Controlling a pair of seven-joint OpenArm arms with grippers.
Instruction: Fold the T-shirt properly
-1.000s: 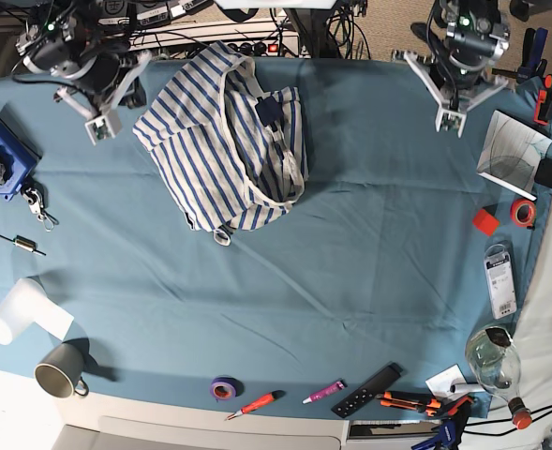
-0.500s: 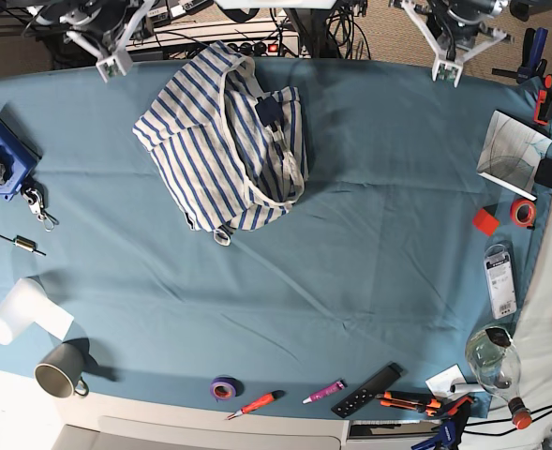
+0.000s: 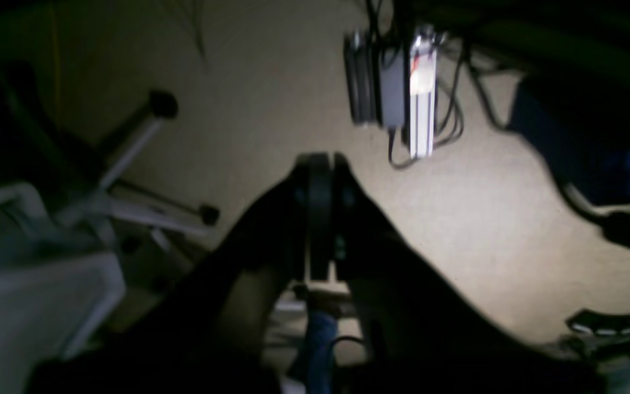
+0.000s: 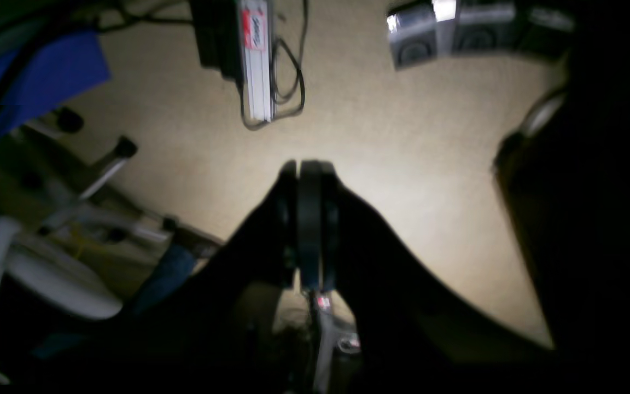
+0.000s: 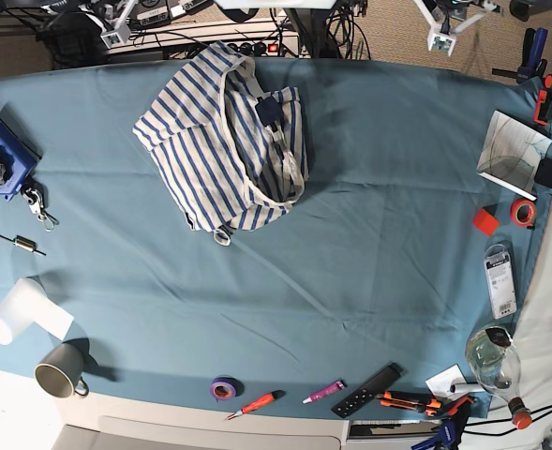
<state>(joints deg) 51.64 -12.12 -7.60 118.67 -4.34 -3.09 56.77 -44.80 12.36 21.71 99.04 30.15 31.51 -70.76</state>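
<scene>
Currently the T-shirt (image 5: pixel 224 141) lies bunched on the desk (image 5: pixel 369 234) toward 11 o'clock. The left tool (image 3: pixel 319 164) and the right tool (image 4: pixel 308 169) are clenched, empty, above the floor. Better unfold it flat first, then fold the sleeves.

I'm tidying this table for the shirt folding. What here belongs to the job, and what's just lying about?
Job: T-shirt.

Lying about: mug, purple tape, screwdriver, remote, red tape, blue clamp.
</scene>
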